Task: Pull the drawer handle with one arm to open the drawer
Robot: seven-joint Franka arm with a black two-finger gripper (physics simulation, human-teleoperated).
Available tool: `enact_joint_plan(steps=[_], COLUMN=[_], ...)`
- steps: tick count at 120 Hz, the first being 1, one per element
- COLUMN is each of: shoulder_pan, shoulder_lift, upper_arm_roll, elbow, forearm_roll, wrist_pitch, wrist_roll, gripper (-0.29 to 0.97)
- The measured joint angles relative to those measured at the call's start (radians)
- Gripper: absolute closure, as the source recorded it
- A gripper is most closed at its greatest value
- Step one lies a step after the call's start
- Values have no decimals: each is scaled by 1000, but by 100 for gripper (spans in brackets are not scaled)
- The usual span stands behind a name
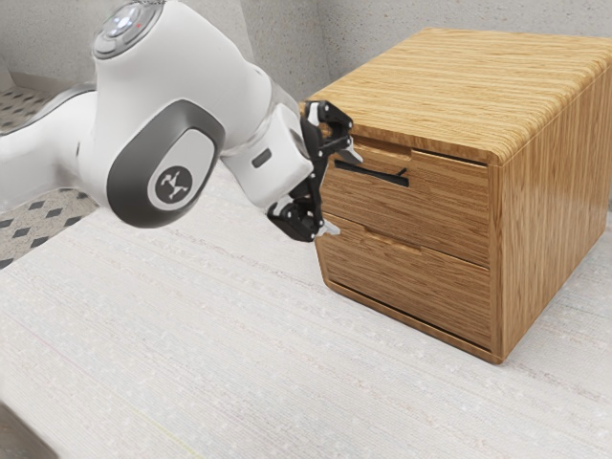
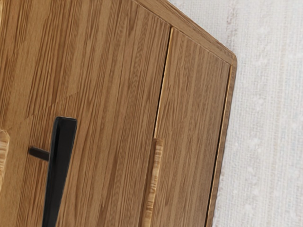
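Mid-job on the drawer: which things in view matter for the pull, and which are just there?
For the job:
gripper, open, at the handle's end
black handle
top drawer, which carries that handle

Just there:
lower drawer
cabinet top
table

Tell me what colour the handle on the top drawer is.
The handle is black, a slim bar; it shows best in the wrist view.

Lighting: bright, even, diffuse, from above. Cabinet [image 1: 478,86] top brightest; drawer fronts [image 1: 421,206] a shade darker. Thin dark shadow line under the cabinet base on the pale worktop [image 1: 191,363]. Soft sheen on the white arm [image 1: 143,105] shell. Handle [image 2: 59,165] flat black.
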Motion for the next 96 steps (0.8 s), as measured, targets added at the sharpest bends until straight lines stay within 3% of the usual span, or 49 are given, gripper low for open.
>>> enact_joint_plan(steps=[57, 96], shoulder_pan=[21, 34], shoulder_lift=[132, 140], upper_arm_roll=[8, 0], elbow=[78, 94], forearm_roll=[-8, -6], wrist_pitch=[42, 42], wrist_roll=[68, 92], gripper=[0, 0])
